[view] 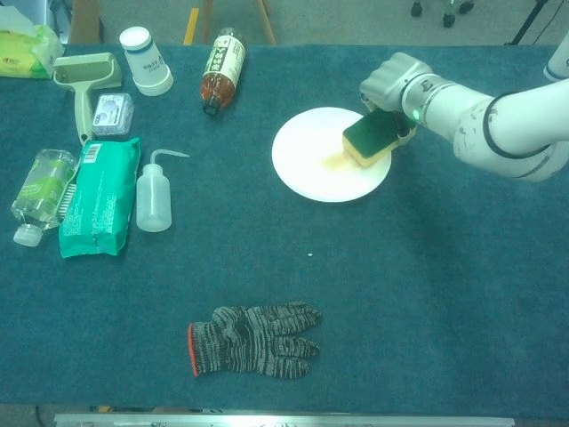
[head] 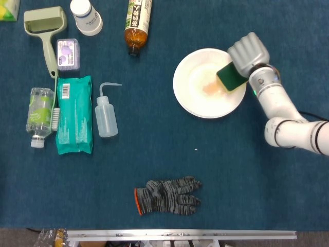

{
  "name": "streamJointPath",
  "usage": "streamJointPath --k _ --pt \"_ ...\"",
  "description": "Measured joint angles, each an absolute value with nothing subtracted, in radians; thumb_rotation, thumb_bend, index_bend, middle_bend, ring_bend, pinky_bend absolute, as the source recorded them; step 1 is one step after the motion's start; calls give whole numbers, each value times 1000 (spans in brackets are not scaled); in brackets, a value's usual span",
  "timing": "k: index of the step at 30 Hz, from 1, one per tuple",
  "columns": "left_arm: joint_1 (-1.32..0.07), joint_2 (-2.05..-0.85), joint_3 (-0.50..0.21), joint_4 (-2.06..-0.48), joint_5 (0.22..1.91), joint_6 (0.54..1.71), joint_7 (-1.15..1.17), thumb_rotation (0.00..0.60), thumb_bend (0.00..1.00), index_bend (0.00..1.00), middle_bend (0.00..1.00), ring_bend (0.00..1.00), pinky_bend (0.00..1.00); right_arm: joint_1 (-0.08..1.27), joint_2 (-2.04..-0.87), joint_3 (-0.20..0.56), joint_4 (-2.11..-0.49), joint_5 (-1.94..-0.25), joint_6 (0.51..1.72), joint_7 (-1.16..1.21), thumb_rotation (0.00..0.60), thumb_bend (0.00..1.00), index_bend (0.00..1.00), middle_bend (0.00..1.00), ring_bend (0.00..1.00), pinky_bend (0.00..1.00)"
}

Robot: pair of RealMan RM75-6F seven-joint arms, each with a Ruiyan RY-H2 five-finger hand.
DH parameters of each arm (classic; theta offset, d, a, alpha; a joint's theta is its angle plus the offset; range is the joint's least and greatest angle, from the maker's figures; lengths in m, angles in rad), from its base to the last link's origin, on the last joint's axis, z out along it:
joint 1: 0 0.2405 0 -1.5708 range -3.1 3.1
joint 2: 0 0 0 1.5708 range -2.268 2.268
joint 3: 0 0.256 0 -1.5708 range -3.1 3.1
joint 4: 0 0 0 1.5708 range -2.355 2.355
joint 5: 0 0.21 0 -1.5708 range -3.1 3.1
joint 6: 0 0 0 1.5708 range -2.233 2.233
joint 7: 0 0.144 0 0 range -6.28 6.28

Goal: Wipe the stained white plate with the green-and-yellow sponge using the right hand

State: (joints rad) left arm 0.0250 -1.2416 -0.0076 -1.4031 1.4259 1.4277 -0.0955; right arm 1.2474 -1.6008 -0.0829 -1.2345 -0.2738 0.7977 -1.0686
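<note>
We're seeing the white plate point(head: 206, 98) lying flat on the blue counter point(head: 216, 170), an orange stain point(head: 212, 88) sitting right of its centre. The green-and-yellow sponge point(view: 372, 138) is tilting, green side up, yellow edge touching the stain.

I see a table point(head: 241, 185) covered in dark blue cloth, with a white plate point(head: 198, 103) at about two o'clock and a grey knitted glove point(head: 167, 196) at six. Around nine to ten o'clock lie a clear plastic bottle point(head: 40, 116), a green packet point(head: 75, 115) just beside it and a squeeze bottle point(head: 105, 113). From eleven to twelve sit a lint roller point(head: 46, 31), a small box point(head: 68, 54), a white lidded bottle and a brown bottle point(head: 138, 23).
</note>
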Motion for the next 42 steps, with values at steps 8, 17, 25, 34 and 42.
streamJointPath --k 8,17,25,34,42 --pt "24 -1242 -4 -1409 1429 1430 -90 600 295 357 325 162 408 1240 -1568 -66 -1275 -280 826 -1062 600 49 394 565 389 362" --pt "25 -1238 -5 -1406 1425 1430 -98 600 294 357 325 162 408 1224 -1555 -48 -1324 -335 826 -1014 600 49 394 565 389 362" --pt "18 -1245 -5 -1409 1427 1423 -90 600 295 357 326 162 408 1173 -1466 -60 -1483 -410 888 -960 600 49 394 565 389 362" --pt "4 -1249 -4 -1432 1432 1413 -58 600 294 357 326 162 408 1070 -1312 -113 -1737 -571 1006 -890 600 49 393 565 389 362" --pt "-9 -1249 -7 -1450 1427 1401 -35 600 294 357 326 162 408 988 -1264 -167 -1821 -667 1032 -851 600 49 394 565 390 362"
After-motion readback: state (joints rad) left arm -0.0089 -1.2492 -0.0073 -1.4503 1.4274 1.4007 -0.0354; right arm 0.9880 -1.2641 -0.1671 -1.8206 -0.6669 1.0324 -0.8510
